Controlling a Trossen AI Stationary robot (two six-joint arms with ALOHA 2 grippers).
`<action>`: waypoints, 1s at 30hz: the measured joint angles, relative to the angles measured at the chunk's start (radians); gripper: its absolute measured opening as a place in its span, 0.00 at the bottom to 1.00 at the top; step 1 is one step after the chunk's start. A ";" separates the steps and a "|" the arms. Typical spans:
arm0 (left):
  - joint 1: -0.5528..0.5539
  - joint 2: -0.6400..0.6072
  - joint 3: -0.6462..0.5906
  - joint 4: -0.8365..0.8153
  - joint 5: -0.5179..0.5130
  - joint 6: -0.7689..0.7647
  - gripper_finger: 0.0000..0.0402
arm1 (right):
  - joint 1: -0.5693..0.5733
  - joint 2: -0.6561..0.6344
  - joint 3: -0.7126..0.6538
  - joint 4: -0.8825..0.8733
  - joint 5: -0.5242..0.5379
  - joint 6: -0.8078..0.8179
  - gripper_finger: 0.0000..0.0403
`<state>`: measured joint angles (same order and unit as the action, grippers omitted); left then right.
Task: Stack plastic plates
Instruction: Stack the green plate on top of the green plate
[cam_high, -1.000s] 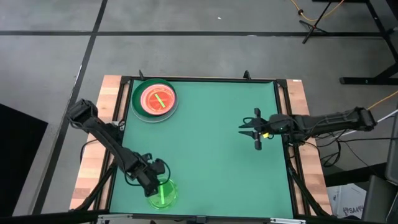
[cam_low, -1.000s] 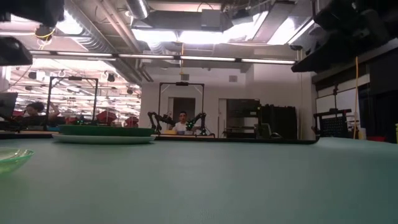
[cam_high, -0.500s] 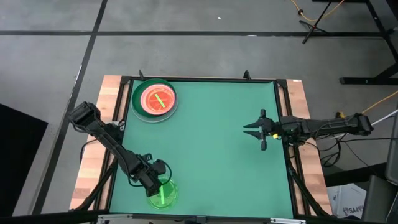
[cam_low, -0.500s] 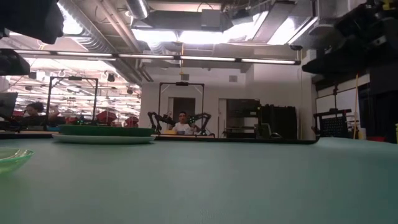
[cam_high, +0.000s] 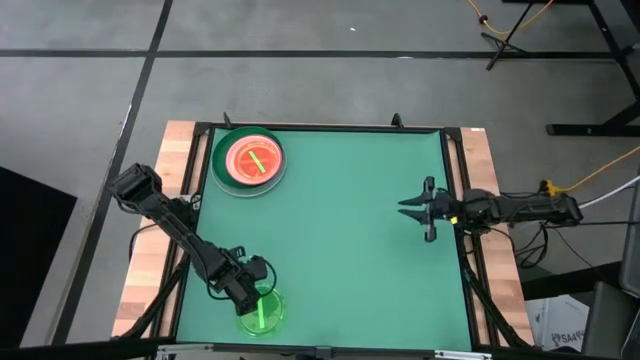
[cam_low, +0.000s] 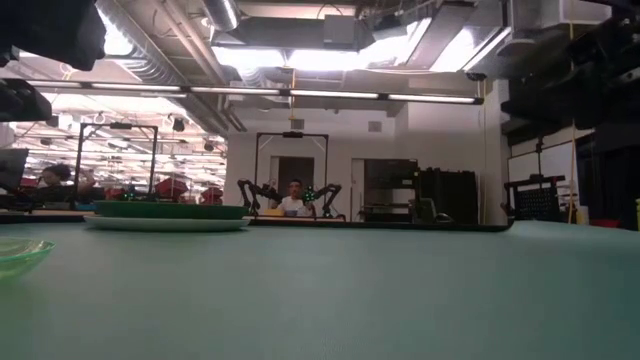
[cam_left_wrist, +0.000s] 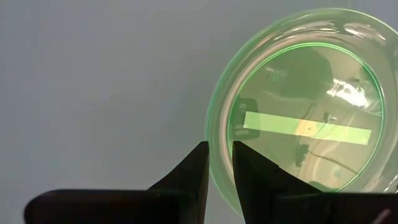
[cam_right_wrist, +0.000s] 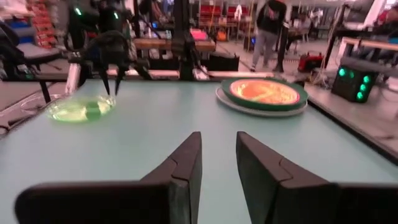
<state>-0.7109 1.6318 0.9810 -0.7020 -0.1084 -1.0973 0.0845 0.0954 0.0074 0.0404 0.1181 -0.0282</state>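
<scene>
A small translucent green plate with a pale bar mark lies near the table's near left corner, also in the left wrist view and the low view. My left gripper stands over its rim, part open around it. A stack of plastic plates rests at the far left, a translucent orange plate on top and larger green and pale ones under it. My right gripper hovers level at the table's right edge, open, with nothing between its fingers. My left gripper straddles the green plate's rim, on the side facing the table's left edge, with one finger inside the plate and one outside. The fingers come steeply from above. The plate lies flat with its base on the mat.
A black frame and wooden side rails border the green mat. The mat's middle lies bare between the two arms. People and other robot stations show in the room beyond the far edge.
My right gripper has drawn back toward the table's right edge and tipped up to level as its arm folded in. Its fingers keep the same gap. The green plate and the stack stay where they were.
</scene>
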 joint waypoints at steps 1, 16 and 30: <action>0.000 0.000 0.000 0.000 -0.002 0.000 0.16 | 0.000 -0.013 0.000 0.001 -0.006 -0.003 0.22; 0.008 0.001 -0.036 0.037 -0.009 0.000 0.16 | 0.000 -0.079 0.001 -0.005 -0.007 -0.049 0.22; 0.032 0.001 -0.148 0.216 0.038 0.005 0.16 | 0.000 -0.079 0.001 -0.007 -0.007 -0.049 0.22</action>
<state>-0.6785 1.6325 0.8333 -0.4864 -0.0708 -1.0928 0.0849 0.0166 0.0082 0.0338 0.1108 -0.0769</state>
